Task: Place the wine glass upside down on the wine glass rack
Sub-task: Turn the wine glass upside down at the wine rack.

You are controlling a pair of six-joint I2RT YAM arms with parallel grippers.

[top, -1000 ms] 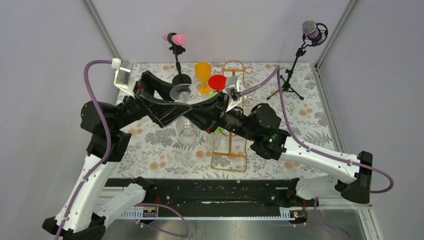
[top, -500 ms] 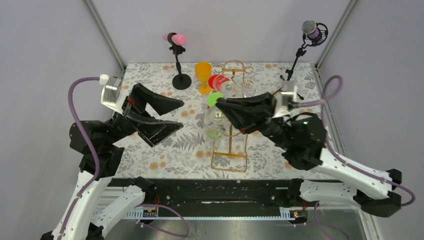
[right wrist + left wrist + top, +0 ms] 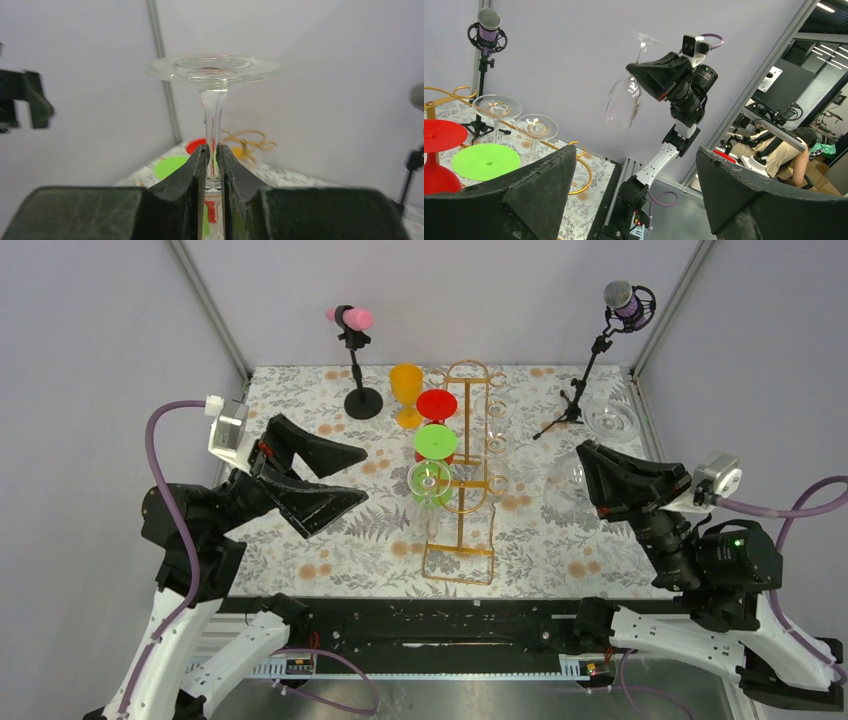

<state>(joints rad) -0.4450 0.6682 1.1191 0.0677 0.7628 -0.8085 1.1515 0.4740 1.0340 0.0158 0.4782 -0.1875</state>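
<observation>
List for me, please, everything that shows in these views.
wine glass rack: one, gold wire, mid-table.
red glass: one, red, hung on the rack's left side.
green glass: one, green, hung just nearer.
third glass: one, clear foot over green, nearest on that side.
clear glasses: two, clear, hung on the rack's right side.
goblet: one, orange, upright by the rack's far end.
wine glass: one, clear, inverted, off to the right.
pink microphone: one, pink, far left, on a stand.
grey microphone: one, grey, far right, on a tripod.
table: one, floral cloth.
left end effector: one, black, open, empty.
right end effector: one, black, shut on the wine glass stem.
</observation>
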